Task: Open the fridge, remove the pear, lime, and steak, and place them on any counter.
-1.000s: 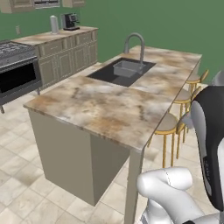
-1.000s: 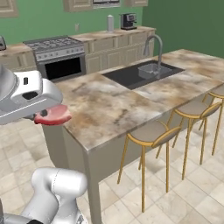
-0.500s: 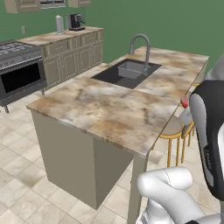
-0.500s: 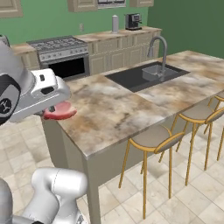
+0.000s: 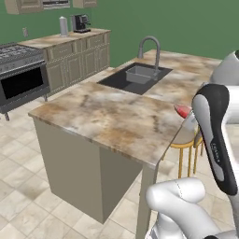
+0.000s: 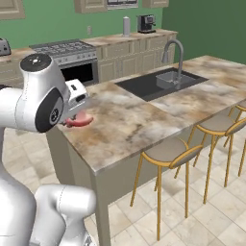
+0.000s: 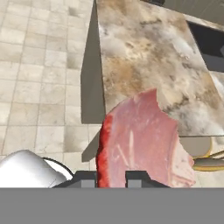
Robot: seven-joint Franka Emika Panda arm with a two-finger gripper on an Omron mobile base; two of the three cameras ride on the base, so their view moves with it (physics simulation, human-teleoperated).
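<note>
gripper (image 7: 110,177): clamped on the steak (image 7: 142,142) | steak: held in the air above the counter (image 6: 139,120), at its near edge beside the stools (image 6: 166,153) | sink (image 6: 161,82): far end

The steak (image 7: 142,140) is pink-red with pale streaks and a darker red rim; the counter (image 5: 112,112) is beige-brown marbled stone on plain tan sides; its sink (image 5: 135,77) is dark, the tap (image 5: 150,49) grey; the stools (image 6: 166,151) have grey-tan seats on yellow legs; the wall (image 5: 163,21) is green; the floor (image 7: 43,65) is beige tile.
</note>
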